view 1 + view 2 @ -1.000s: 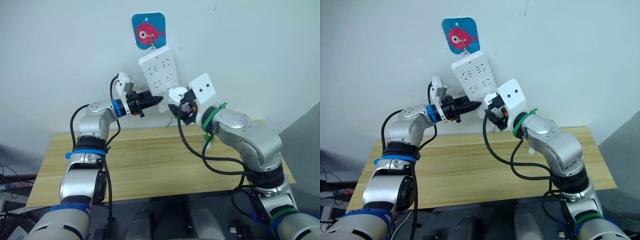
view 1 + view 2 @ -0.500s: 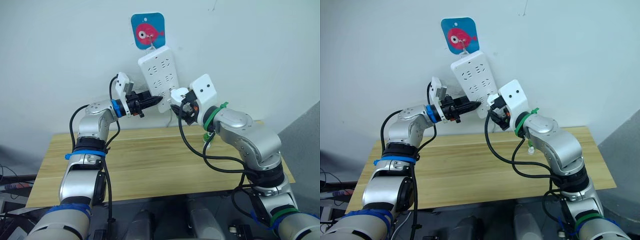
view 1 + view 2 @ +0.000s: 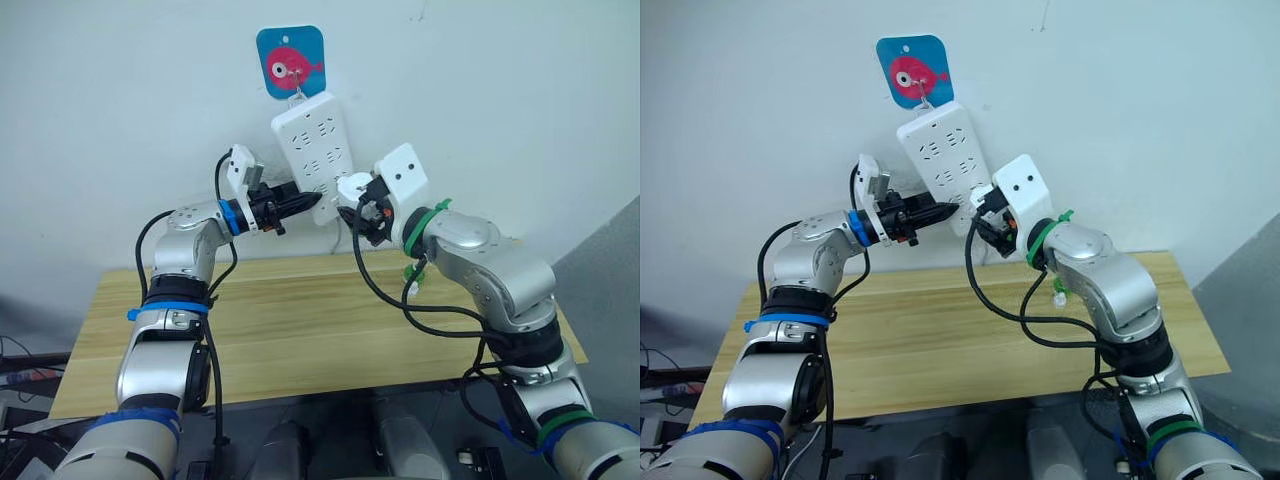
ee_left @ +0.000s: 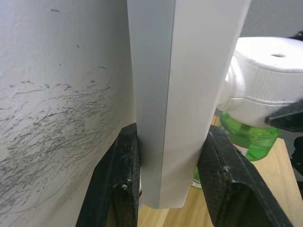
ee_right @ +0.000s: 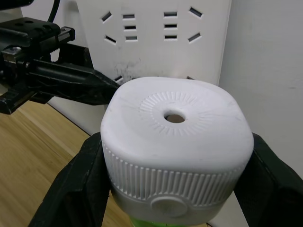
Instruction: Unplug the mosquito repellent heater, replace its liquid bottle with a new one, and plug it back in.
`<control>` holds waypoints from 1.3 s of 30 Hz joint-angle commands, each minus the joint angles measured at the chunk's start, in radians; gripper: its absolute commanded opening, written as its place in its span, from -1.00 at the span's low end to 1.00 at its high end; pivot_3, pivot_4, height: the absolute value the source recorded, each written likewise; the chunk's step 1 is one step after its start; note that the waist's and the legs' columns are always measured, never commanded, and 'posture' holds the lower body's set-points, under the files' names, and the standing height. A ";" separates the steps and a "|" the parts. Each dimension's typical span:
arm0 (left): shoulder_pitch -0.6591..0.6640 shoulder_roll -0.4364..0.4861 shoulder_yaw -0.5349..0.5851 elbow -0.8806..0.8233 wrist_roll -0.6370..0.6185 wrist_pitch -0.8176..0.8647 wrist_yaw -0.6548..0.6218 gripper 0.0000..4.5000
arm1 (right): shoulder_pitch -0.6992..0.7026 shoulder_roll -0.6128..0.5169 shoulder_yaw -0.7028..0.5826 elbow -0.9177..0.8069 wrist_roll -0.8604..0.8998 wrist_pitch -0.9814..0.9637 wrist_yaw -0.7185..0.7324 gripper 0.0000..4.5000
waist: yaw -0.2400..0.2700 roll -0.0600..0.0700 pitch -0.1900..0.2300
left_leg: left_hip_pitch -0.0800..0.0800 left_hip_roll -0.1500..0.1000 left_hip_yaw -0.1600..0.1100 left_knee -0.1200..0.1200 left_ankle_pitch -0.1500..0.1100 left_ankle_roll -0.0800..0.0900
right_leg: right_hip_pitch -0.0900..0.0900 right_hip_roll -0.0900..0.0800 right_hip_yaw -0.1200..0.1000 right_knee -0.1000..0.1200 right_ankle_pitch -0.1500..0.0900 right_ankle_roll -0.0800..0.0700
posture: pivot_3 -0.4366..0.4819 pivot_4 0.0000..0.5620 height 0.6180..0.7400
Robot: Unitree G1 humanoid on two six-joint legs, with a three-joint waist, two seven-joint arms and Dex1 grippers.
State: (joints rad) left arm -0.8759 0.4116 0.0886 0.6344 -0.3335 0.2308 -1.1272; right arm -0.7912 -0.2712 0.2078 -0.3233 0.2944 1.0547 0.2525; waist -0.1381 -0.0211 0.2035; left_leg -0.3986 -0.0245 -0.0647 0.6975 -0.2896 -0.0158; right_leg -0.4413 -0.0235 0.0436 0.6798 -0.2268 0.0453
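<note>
While the left gripper clamped the lower end of the power strip hanging on the wall, the right gripper was closed around the mosquito repellent heater, with its green bottle under it. The heater was at the strip's lower right edge; whether its prongs sat in a socket I cannot tell, so either the unplugging or the final plugging seemed in hand. Both grippers were close together there, with little room between them, but the wooden table below was free.
</note>
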 commanded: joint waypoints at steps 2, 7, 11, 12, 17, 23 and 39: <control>-0.001 -0.016 -0.021 -0.048 -0.012 -0.003 -0.032 -0.41 | -0.068 0.031 -0.022 0.037 -0.024 -0.050 -0.005 0.37 | -0.001 0.000 0.000 | 0.000 0.000 0.000 0.000 0.000 0.000 | 0.000 0.000 0.000 0.000 0.000 0.000 | -0.44 -0.50 1.00; 0.005 -0.019 -0.022 -0.060 -0.019 0.008 -0.037 -0.41 | -0.077 0.055 -0.003 0.080 -0.044 -0.077 -0.006 0.37 | -0.007 0.001 -0.002 | 0.000 0.000 0.000 0.000 0.000 -0.001 | 0.000 0.000 0.000 0.001 0.000 0.000 | -0.44 -0.50 1.00; 0.012 -0.022 -0.025 -0.076 -0.022 0.019 -0.041 -0.41 | -0.088 0.073 0.010 0.138 -0.068 -0.119 -0.005 0.37 | -0.011 0.001 -0.003 | 0.001 0.000 0.000 0.000 0.001 -0.001 | 0.000 0.000 0.000 0.001 0.000 -0.001 | -0.44 -0.50 1.00; 0.015 -0.022 -0.026 -0.080 -0.023 0.022 -0.042 -0.41 | -0.090 0.076 0.012 0.152 -0.075 -0.130 -0.004 0.37 | -0.012 0.001 -0.003 | 0.001 0.000 0.000 0.000 0.001 -0.001 | 0.000 0.000 0.000 0.001 0.000 -0.001 | -0.44 -0.50 1.00; 0.024 -0.019 -0.030 -0.098 -0.028 0.038 -0.043 -0.41 | -0.086 0.081 0.020 0.200 -0.091 -0.177 0.014 0.37 | -0.024 0.001 -0.006 | 0.001 0.001 0.000 0.000 0.001 -0.002 | 0.000 0.000 0.000 0.001 0.001 -0.001 | -0.44 -0.50 1.00; 0.014 -0.009 -0.016 -0.053 0.006 -0.011 -0.010 -0.41 | -0.062 0.072 -0.001 0.160 -0.070 -0.161 0.037 0.52 | -0.026 0.000 -0.008 | 0.001 0.001 -0.001 0.000 0.001 -0.002 | 0.000 0.000 0.000 0.002 0.001 -0.002 | -0.45 -0.49 1.00; 0.000 0.046 0.039 0.037 0.038 -0.141 0.062 0.11 | 0.110 -0.061 -0.061 -0.211 0.029 0.014 0.122 1.00 | -0.007 0.000 -0.009 | -0.001 0.001 -0.004 -0.001 0.001 -0.003 | 0.000 0.000 -0.003 -0.001 0.001 -0.002 | -0.43 -0.48 1.00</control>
State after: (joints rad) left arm -0.8648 0.4355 0.1050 0.6836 -0.2983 0.1220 -1.0727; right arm -0.6777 -0.3219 0.1742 -0.4739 0.3004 1.0609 0.3553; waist -0.1447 -0.0213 0.1946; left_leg -0.3996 -0.0238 -0.0685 0.6962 -0.2883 -0.0184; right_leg -0.4416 -0.0237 0.0407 0.6787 -0.2256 0.0437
